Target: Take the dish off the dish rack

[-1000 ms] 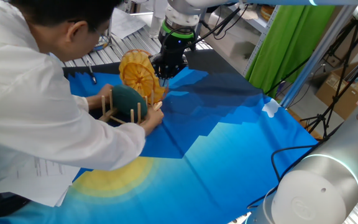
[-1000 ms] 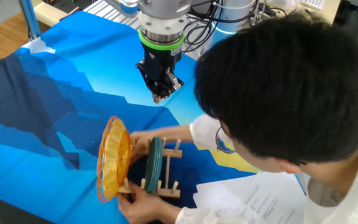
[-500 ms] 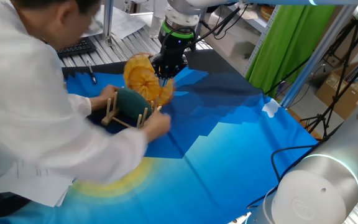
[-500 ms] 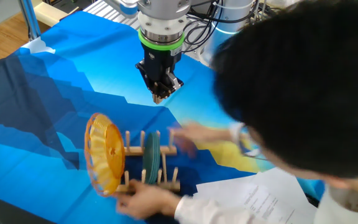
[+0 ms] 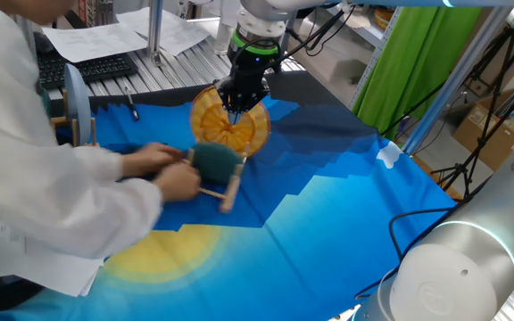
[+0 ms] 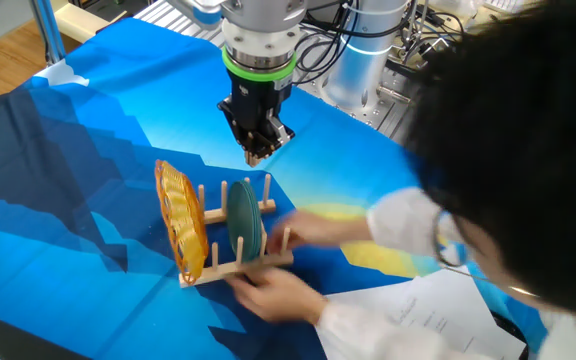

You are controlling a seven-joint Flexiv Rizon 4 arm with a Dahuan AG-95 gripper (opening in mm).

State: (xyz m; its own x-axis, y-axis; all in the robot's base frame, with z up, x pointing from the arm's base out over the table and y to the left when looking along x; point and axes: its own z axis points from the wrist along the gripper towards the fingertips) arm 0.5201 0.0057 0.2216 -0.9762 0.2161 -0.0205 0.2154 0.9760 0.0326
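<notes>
The yellow-orange wicker dish stands upright in the end slot of the small wooden dish rack, next to a dark green plate. In the other fixed view the dish stands at the rack's left end, with the green plate two slots to its right. A person's hands hold the rack. My gripper hangs just in front of the dish. It points down, empty, with its fingers together, and it touches nothing. It also shows in the other fixed view.
A person in white leans over the table's left side, with an arm across the blue cloth. Another rack with a pale blue plate, a keyboard and papers lie at the edges. A second arm's grey base stands at the front right.
The person has turned and shifted the rack with both plates across the cloth and pulled their head back. My gripper has not moved.
</notes>
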